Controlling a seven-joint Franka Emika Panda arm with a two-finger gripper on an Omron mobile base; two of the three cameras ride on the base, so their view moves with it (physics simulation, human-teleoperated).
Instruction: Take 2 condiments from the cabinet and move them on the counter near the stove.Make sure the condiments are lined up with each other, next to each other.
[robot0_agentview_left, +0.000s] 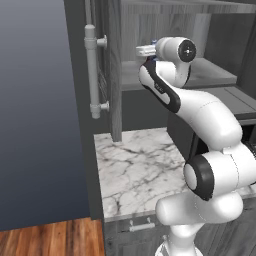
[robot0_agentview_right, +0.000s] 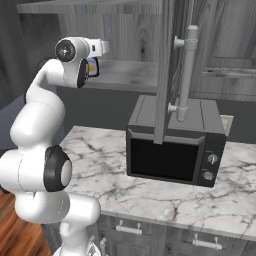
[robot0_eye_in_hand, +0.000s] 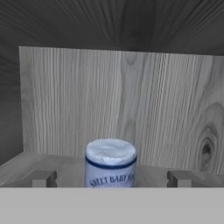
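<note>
My gripper is open inside the cabinet, its two dark fingertips standing wide to either side of a condiment. That bottle stands upright on the shelf before the wood-grain back wall, showing a pale cap top, a blue band and a lettered label; the fingers do not touch it. In the right base view a dark condiment with a yellow-white label shows on the shelf just below my hand. A speck of blue cap peeks out by my hand. The stove is out of view.
The cabinet door stands open with its long pale bar handle to the right of my arm. A black microwave sits under it on a marble top. Grey base drawers lie below, with a dark wall at the left.
</note>
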